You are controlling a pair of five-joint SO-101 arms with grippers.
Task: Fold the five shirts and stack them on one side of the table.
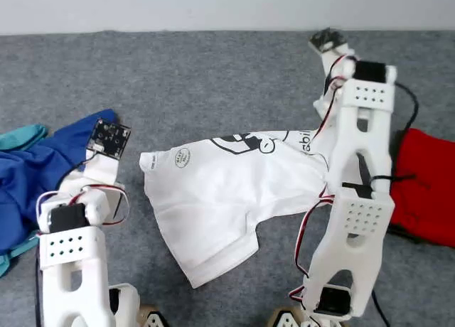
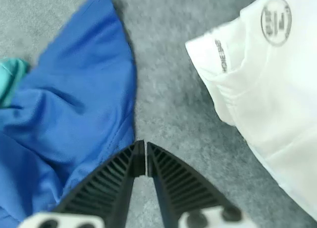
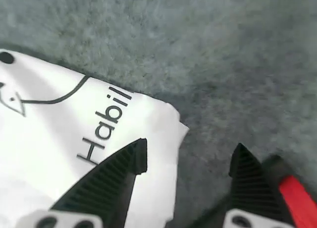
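Note:
A white shirt (image 1: 227, 199) with black print lies spread and crumpled at the table's middle. In the right wrist view my right gripper (image 3: 190, 151) stands open at the printed corner of the white shirt (image 3: 74, 139), one finger over the cloth and the other over bare table. My left gripper (image 2: 146, 151) is shut on nothing. Its tips are over grey table between the blue shirt (image 2: 74, 104) and the white shirt's labelled collar (image 2: 262, 64). The blue shirt (image 1: 35, 170) is bunched at the left edge, over a teal shirt (image 1: 21, 136). A red shirt (image 1: 426, 188) lies at the right edge.
The table (image 1: 178, 78) is covered in grey carpet-like cloth, with a pale wall along its far edge. The right arm's white links (image 1: 359, 199) stand over the white shirt's right side. The left arm's base (image 1: 71, 270) is at the front left.

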